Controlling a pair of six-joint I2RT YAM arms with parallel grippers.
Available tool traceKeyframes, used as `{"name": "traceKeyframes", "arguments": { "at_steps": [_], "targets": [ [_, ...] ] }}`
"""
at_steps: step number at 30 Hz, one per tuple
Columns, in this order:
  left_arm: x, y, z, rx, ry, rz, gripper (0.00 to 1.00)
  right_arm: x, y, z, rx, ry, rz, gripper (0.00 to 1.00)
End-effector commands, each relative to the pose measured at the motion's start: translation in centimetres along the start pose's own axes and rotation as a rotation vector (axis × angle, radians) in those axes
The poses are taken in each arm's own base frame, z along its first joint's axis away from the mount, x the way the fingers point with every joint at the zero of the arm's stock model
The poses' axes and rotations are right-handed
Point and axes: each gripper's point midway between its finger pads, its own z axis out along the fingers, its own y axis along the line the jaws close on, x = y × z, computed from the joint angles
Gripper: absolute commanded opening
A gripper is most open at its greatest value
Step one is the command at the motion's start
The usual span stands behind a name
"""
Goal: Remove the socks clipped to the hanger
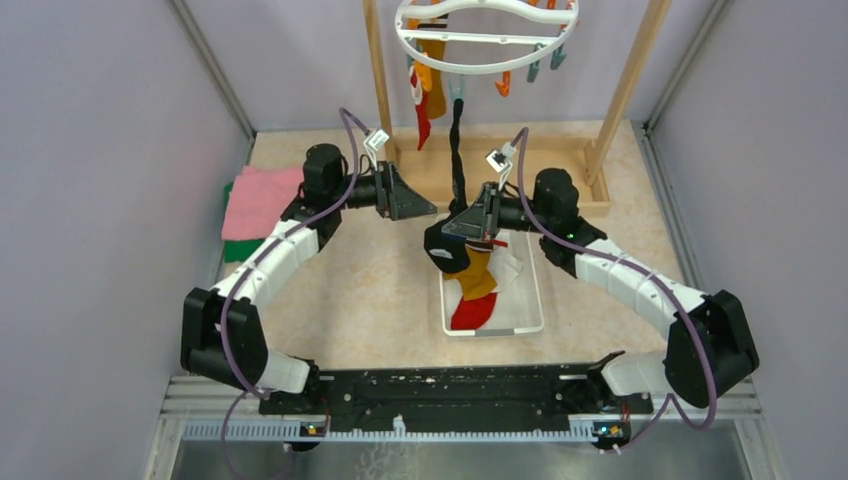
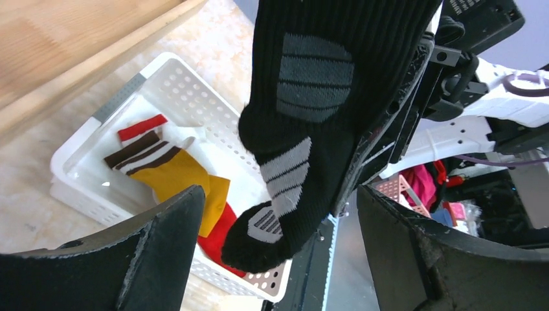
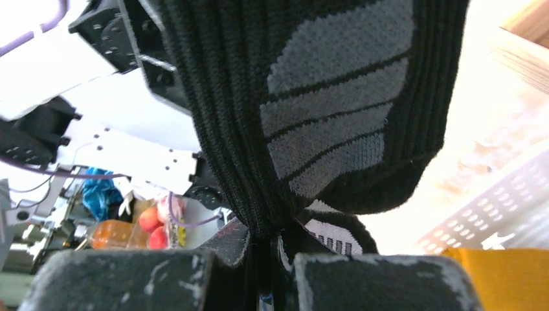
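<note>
The white oval hanger [image 1: 487,38] hangs at the top centre with orange and teal clips. A red sock [image 1: 419,108] and a mustard sock [image 1: 434,88] hang from its left side. A black sock with grey patches [image 1: 458,150] hangs from a teal clip, stretched down to my right gripper [image 1: 468,228], which is shut on it above the basket. It fills the right wrist view [image 3: 311,110] and shows in the left wrist view [image 2: 324,97]. My left gripper [image 1: 425,203] is open and empty, just left of the black sock.
A white slotted basket [image 1: 528,300] below the right gripper holds mustard, red and white socks; it also shows in the left wrist view [image 2: 188,84]. A wooden frame [image 1: 530,165] stands behind. Folded pink and green cloths [image 1: 255,205] lie at the left.
</note>
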Motion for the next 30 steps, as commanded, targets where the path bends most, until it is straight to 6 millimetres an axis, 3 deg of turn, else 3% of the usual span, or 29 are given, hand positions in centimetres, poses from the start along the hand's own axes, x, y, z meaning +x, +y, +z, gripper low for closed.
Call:
{"name": "traceKeyframes", "arguments": {
  "at_steps": [1,5,9,14,20,26,30],
  "targets": [
    [-1.8,-2.2,0.4,0.116,-0.025,0.043,0.92,-1.3,4.0,-0.2,-0.178,-0.013,-0.062,0.00],
    [-1.1,-2.3,0.8,0.156,-0.009,-0.021,0.91,-1.7,5.6,-0.3,-0.273,-0.018,-0.054,0.00],
    [-0.9,-3.4,1.0,0.217,-0.014,-0.036,0.91,-0.9,5.0,0.1,-0.289,0.016,-0.030,0.00],
    [-1.6,-4.8,2.1,0.281,-0.001,0.005,0.91,0.4,4.8,0.6,-0.312,0.071,-0.006,0.00],
    [-3.3,-4.2,3.4,0.276,-0.028,0.047,0.89,1.2,5.1,0.5,-0.335,0.118,0.002,0.00],
    [-4.9,-3.7,4.5,0.277,-0.053,0.045,0.83,1.3,5.0,0.4,-0.322,0.132,-0.008,0.00],
    [-5.3,-4.4,4.6,0.299,-0.058,0.050,0.70,0.9,4.3,0.8,-0.267,0.125,-0.011,0.00]
  ]
}}
